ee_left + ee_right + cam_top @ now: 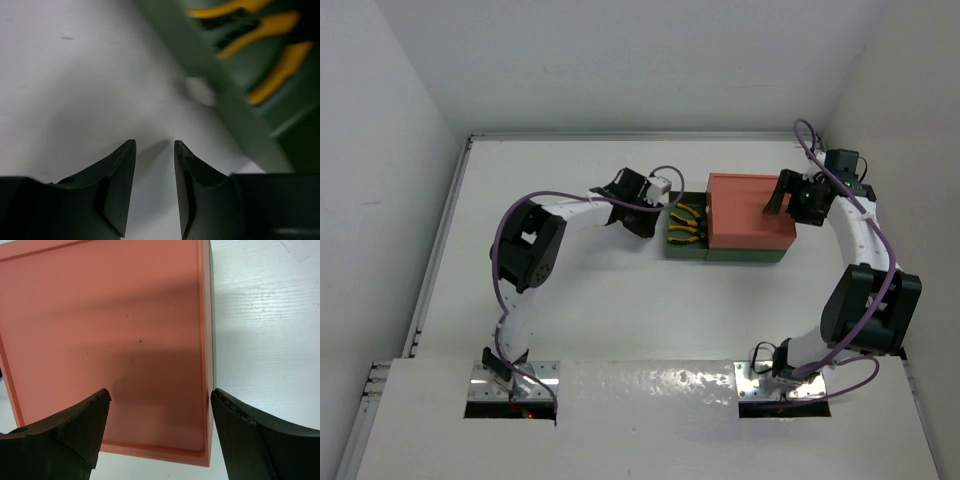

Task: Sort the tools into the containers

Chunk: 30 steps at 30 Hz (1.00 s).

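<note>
The salmon-red tray (748,208) lies over the dark green tray (686,249), whose left end sticks out. Two pliers (686,224) with yellow handles lie in that open end. In the left wrist view the green tray's wall (220,85) and the pliers' handles (280,70) show at the upper right. My left gripper (655,212) is low over the bare table just left of the green tray, narrowly open and empty (155,145). My right gripper (792,205) hovers wide open over the red tray's right end (160,392), above the red surface (100,330). No screwdrivers are in view.
The white table (580,300) is bounded by white walls at the back and on both sides. A sliver of the green tray (212,315) shows beside the red tray's edge in the right wrist view. Purple cables run along both arms.
</note>
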### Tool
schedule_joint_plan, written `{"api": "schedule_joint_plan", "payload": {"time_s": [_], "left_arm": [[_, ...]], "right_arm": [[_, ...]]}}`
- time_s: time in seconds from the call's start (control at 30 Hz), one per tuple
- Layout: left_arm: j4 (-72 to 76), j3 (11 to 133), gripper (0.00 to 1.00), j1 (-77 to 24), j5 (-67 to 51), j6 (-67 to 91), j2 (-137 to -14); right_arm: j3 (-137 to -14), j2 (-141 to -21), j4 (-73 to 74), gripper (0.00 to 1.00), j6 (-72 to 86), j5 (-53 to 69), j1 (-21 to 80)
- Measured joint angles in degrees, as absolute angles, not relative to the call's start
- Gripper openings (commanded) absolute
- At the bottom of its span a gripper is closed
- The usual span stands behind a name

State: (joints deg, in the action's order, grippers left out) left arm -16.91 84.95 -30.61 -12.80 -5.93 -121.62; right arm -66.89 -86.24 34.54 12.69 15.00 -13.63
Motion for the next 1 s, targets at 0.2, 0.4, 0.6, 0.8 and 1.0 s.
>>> {"api": "schedule_joint_plan", "payload": {"time_s": [0.2, 0.4, 0.6, 0.8, 1.0], "left_arm": [[-15.6, 83.5, 0.35, -36.7, -17.5, -5.0, -120.9], [-13.2, 87.9, 0.4, -36.9, -19.6, -2.5, -122.2], [-8.0, 90.3, 0.45, -38.0, -21.4, -1.5, -123.4], [-5.8, 97.4, 0.47, -38.9, -22.8, -0.5, -129.9], [-3.6, 97.4, 0.51, -38.9, -24.7, 2.2, -131.3]], "right_arm": [[-64.5, -86.2, 32.8, 0.81, 13.1, 15.2, -13.6], [-63.4, -85.9, 30.9, 0.81, 13.5, 15.9, -13.8], [-62.8, -85.9, 29.2, 0.8, 13.5, 16.8, -13.8], [-62.6, -85.9, 28.9, 0.8, 13.5, 17.0, -13.9], [-62.6, -85.9, 28.8, 0.8, 13.5, 17.2, -13.9]]}}
